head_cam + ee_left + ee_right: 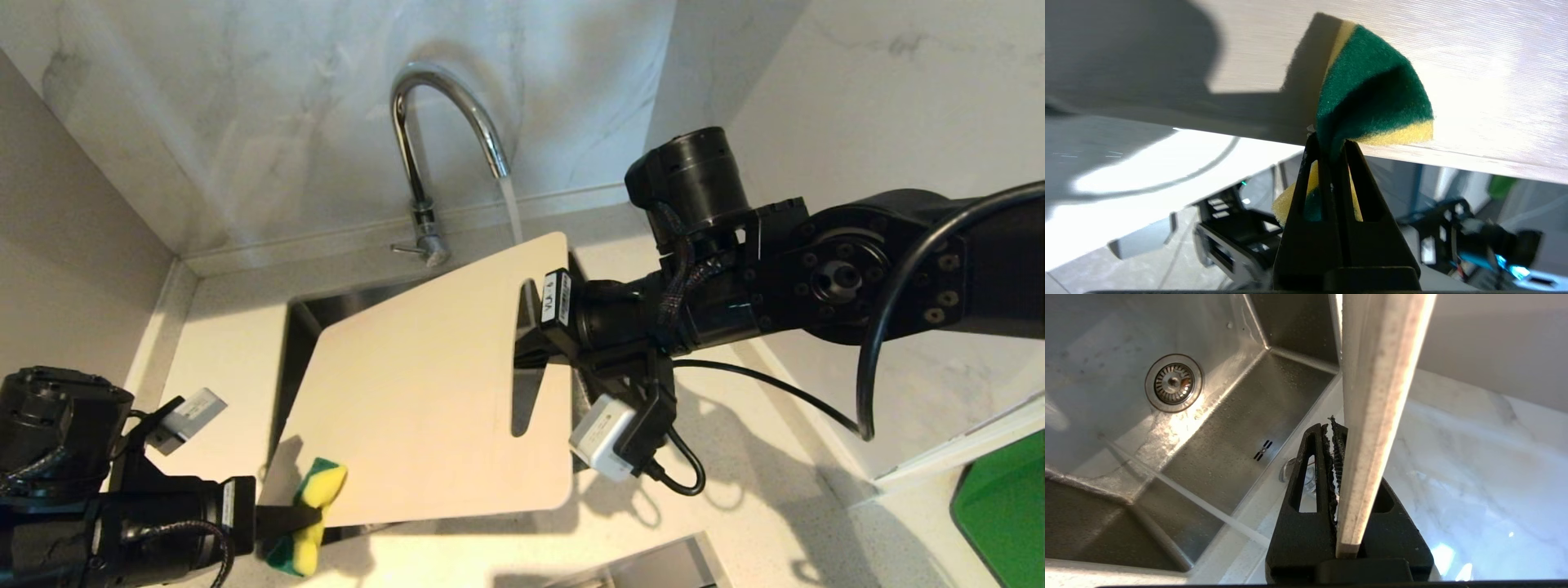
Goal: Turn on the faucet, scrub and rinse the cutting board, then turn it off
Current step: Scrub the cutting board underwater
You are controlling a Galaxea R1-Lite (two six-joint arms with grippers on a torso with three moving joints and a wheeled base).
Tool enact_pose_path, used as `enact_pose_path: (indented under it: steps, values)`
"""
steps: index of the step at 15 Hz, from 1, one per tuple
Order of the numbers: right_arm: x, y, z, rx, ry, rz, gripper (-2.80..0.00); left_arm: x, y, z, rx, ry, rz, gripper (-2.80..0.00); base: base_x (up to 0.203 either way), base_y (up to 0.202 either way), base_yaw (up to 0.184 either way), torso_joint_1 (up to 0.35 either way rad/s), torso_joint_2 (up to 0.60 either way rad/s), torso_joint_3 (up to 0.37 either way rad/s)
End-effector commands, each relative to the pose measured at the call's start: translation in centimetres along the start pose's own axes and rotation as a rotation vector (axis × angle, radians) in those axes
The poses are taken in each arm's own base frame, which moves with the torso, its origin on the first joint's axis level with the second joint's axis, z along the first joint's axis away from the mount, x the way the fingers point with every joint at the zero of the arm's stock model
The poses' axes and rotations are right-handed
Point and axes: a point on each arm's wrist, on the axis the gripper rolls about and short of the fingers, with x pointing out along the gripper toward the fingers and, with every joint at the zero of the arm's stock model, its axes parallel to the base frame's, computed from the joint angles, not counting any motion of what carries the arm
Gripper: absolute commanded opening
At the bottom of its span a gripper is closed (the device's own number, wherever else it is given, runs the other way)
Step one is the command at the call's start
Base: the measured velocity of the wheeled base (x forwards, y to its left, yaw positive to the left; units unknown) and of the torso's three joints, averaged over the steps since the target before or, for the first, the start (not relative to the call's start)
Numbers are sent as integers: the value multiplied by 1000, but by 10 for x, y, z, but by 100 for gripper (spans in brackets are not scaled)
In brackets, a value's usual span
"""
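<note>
Water (511,208) runs from the chrome faucet (433,122) at the back of the sink. The beige cutting board (424,384) is held tilted over the sink, and the stream falls by its far edge. My right gripper (526,331) is shut on the board's slot end; in the right wrist view the board's edge (1376,396) sits between the jaws of the right gripper (1349,435). At the board's near left corner, my left gripper (282,518) is shut on a green-and-yellow sponge (314,510). In the left wrist view the sponge (1372,98) rests against the board (1474,61), pinched in my left gripper (1331,143).
The steel sink (1229,428) has a round drain (1173,381), and the stream (1180,490) falls to one side of it. The faucet's side lever (406,247) points left. Marble walls close in behind and on the right. A green object (1004,506) lies at the right.
</note>
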Motion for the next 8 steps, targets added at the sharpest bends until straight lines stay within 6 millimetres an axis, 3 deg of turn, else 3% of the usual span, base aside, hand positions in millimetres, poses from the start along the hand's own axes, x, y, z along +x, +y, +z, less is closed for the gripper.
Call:
enact_pose_path:
  steps: [1,8]
  values:
    - [-1,-1,0,-14,4,-7,-280,-5,18,4,-32,-46,32,-280,0,0,0,0,0,0]
    - [-4,-5,-1,-15,30,-35,-280,-13,61,4,-88,-50,102,-280,0,0,0,0,0,0]
